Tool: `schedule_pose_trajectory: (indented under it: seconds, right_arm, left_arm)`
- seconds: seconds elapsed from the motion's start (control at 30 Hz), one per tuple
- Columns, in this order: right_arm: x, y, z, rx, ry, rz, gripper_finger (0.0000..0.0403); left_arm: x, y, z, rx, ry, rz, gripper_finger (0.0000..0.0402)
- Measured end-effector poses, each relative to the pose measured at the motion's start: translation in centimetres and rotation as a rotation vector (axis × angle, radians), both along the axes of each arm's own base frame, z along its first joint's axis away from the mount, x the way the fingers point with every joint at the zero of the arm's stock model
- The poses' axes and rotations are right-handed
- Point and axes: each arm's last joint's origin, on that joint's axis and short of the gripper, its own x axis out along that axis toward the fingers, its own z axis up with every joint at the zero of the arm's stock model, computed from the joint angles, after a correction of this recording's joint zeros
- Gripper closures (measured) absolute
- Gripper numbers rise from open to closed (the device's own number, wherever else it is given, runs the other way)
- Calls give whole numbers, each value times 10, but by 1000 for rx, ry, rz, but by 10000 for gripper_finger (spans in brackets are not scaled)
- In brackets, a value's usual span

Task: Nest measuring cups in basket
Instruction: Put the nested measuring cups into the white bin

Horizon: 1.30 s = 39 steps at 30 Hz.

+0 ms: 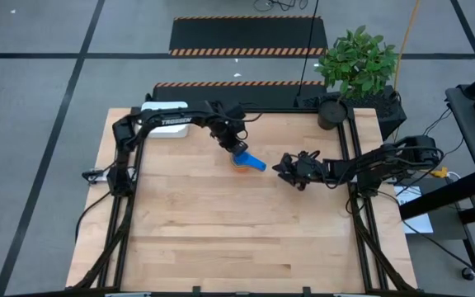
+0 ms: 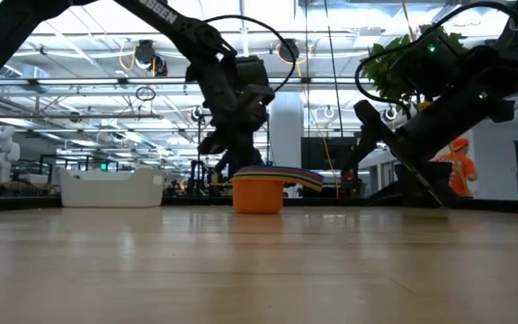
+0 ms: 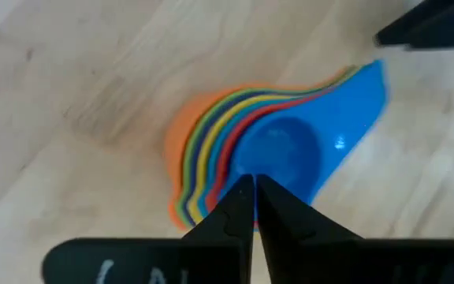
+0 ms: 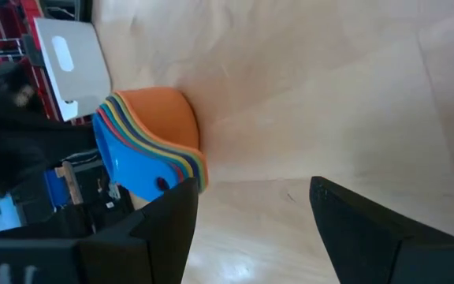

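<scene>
- Left gripper [image 3: 253, 183]: the fingers are pressed together, tips touching, with nothing visibly clamped between them. The tips sit directly over the near rim of the top cup in the stack; whether they touch it cannot be told.
- Measuring cups [image 1: 245, 162]: nested into one stack that stands on the tabletop [image 1: 221, 239], orange cup outermost and lowest, a blue cup innermost and on top. Rims of yellow, red, green and dark blue show between the two.
- Stack handles: fanned together to one side, pointing away from the left fingers — toward the right gripper.
- Right gripper [image 1: 285, 168]: the fingers stand apart and hold nothing. It waits low over the tabletop, just beside the handle end of the stack, not touching it.
- In the right wrist view the stack [image 4: 152, 146] lies ahead of the open fingers, beyond their tips and off to the side of one finger [image 4: 164, 229].
- Basket [image 1: 166, 124]: white, at the far edge of the tabletop, well apart from both sets of fingers — no cups visible inside it.
- Low view: the stack [image 2: 259, 191] rests between the two arms; the basket [image 2: 111, 187] stands off to the side.
</scene>
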Motion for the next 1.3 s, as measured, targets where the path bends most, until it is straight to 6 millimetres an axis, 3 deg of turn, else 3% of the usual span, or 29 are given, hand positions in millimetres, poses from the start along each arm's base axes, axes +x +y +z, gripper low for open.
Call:
schedule_pose_trajectory:
  seconds: [0.27,0.53,0.7,1.03,1.3]
  right_arm:
    - [10,-5,10,-44,-20,13,165]
    - [47,-13,6,-34,-20,76,162]
    - [62,-15,-3,-19,-146,35,145]
    - [68,-17,-11,10,-224,-26,111]
    - [69,-18,-8,-19,-258,-52,110]
  left_arm:
    - [-3,0,-4,34,58,10,398]
    - [-3,0,-4,43,58,5,381]
    - [-5,-1,-5,49,74,-21,396]
    - [-12,-7,-18,29,115,-49,377]
    - [-10,-12,-19,39,113,-81,398]
